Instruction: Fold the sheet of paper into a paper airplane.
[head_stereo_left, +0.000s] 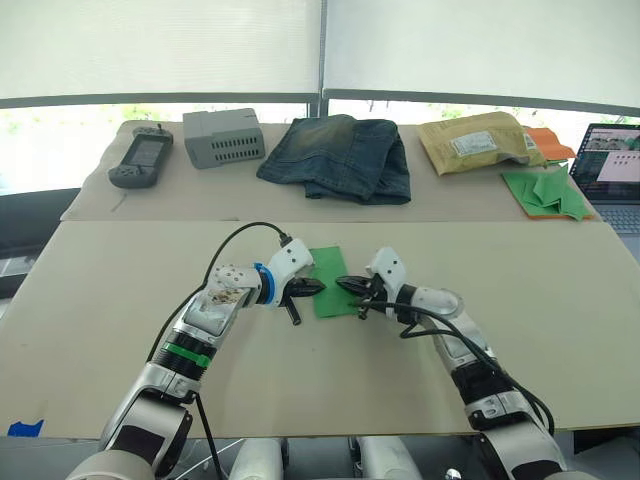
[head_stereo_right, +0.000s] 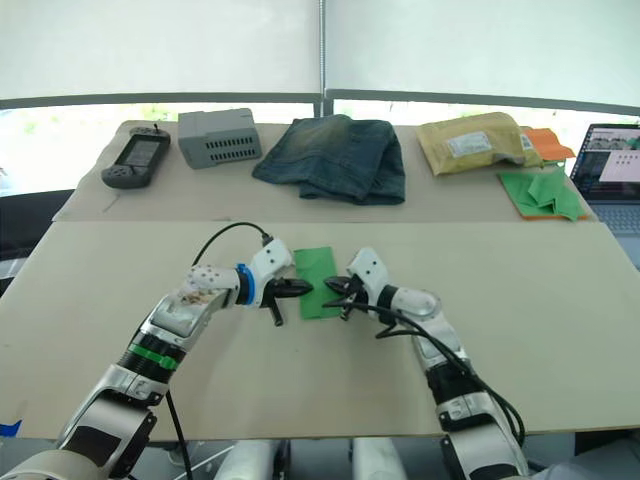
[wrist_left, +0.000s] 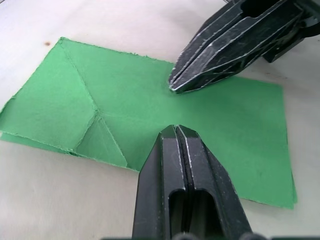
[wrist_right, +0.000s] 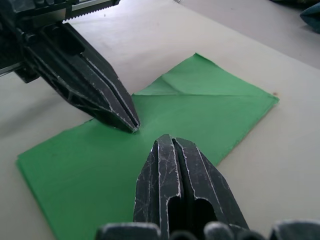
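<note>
The sheet of paper (head_stereo_left: 328, 265) is bright green and lies flat on the near table, folded to a narrow rectangle. Diagonal creases form a small triangle at one end (wrist_left: 95, 135). My left gripper (head_stereo_left: 316, 287) is shut, and its tip (wrist_left: 175, 131) rests on the sheet from the left. My right gripper (head_stereo_left: 343, 284) is shut too, with its tip (wrist_right: 170, 141) on the sheet from the right. The two tips point at each other a short gap apart near the sheet's middle (wrist_right: 200, 105). Neither pinches the paper.
On the far table stand a handheld console (head_stereo_left: 140, 158), a grey box (head_stereo_left: 224, 137), folded jeans (head_stereo_left: 340, 155), a yellow padded envelope (head_stereo_left: 480, 142) and a pile of green paper shapes with an orange sheet (head_stereo_left: 548, 192). A laptop (head_stereo_left: 610, 165) sits at the far right.
</note>
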